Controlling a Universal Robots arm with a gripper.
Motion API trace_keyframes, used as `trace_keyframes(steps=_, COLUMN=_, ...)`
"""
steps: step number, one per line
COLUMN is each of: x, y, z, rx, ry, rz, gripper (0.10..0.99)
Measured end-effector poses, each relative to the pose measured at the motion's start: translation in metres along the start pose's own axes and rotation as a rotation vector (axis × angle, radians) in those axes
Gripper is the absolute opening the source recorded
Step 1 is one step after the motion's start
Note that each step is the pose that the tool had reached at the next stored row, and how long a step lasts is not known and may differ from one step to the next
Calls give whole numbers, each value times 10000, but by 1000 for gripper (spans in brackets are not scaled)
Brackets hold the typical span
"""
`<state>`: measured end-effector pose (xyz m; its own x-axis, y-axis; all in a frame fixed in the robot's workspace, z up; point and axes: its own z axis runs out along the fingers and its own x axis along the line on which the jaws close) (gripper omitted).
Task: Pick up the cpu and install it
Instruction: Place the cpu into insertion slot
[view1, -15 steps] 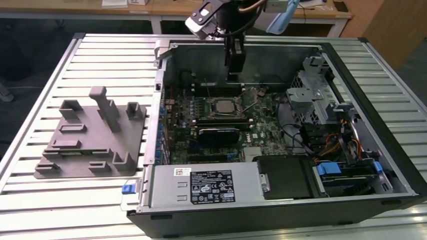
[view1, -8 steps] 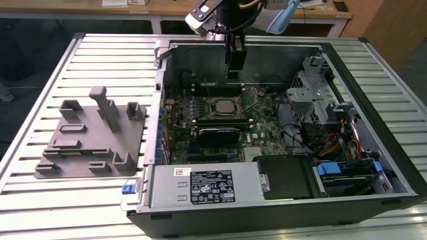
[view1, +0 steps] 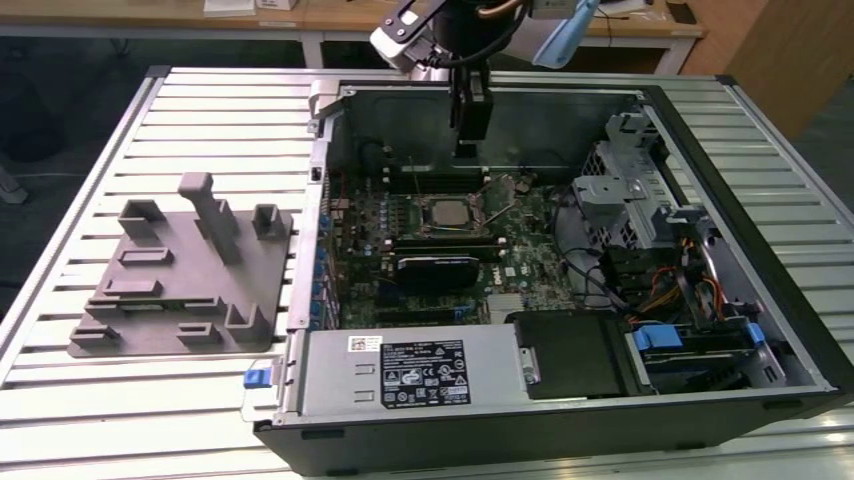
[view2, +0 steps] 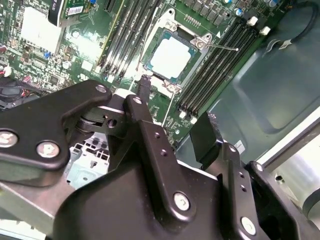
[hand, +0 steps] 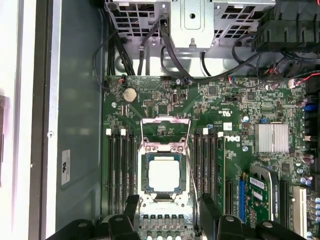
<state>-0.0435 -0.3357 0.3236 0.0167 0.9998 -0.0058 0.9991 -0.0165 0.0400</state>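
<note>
Exterior high, wrist views share cpu (hand: 164, 174) (view2: 171, 56)

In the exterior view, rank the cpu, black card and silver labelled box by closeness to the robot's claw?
From the gripper:
1. cpu, in its socket.
2. black card, just past the cpu.
3. silver labelled box, farthest, nearest the camera.

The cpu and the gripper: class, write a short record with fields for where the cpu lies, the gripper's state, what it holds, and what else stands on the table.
cpu: lies flat in the socket, silvery top up
socket cover: metal frame appears swung open, beside the cpu
gripper: open, over the socket, apart from the cpu
held: nothing
computer case: open, on the slatted table
grey tray: on the table, on the exterior view's left of the case
</note>
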Motion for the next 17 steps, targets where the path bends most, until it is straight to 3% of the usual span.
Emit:
trace_keyframes(steps=10, x=0, y=-3, z=60, rx=0, ry=0, rz=0, gripper=600)
trace_keyframes(steps=17, x=1, y=-6, z=153, rx=0, ry=-6, rz=0, gripper=600)
